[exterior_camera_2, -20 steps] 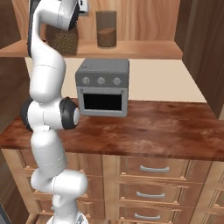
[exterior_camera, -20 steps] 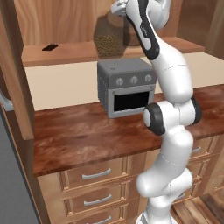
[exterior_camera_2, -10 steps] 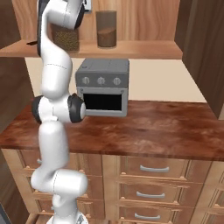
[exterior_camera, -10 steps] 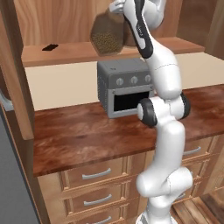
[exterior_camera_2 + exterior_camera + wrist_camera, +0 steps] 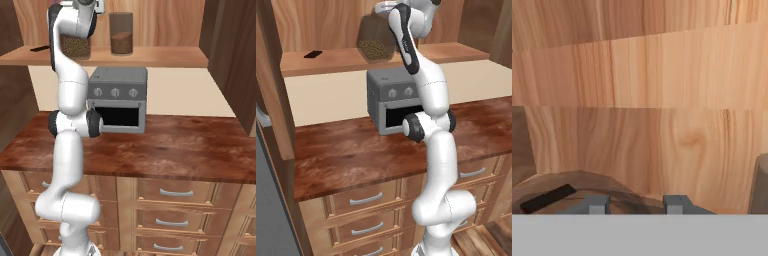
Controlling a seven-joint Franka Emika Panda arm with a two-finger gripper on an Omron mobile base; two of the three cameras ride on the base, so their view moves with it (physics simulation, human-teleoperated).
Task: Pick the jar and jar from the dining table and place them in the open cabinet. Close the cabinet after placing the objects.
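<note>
Pellet jar [image 5: 375, 44] over cabinet shelf [image 5: 165, 56] near left end, powder jar [image 5: 121, 34] beside. Claw [image 5: 634, 204] grip state unclear. Early release risks toppling.

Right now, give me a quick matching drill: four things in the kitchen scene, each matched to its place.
Things:
1. pellet jar
2. powder jar
3. toaster oven
4. flat black item

Places:
A. on the wood counter
B. cabinet shelf, far left
C. cabinet shelf, under the claw
D. cabinet shelf, standing free on the right

Pairs: 1-C, 2-D, 3-A, 4-B
</note>
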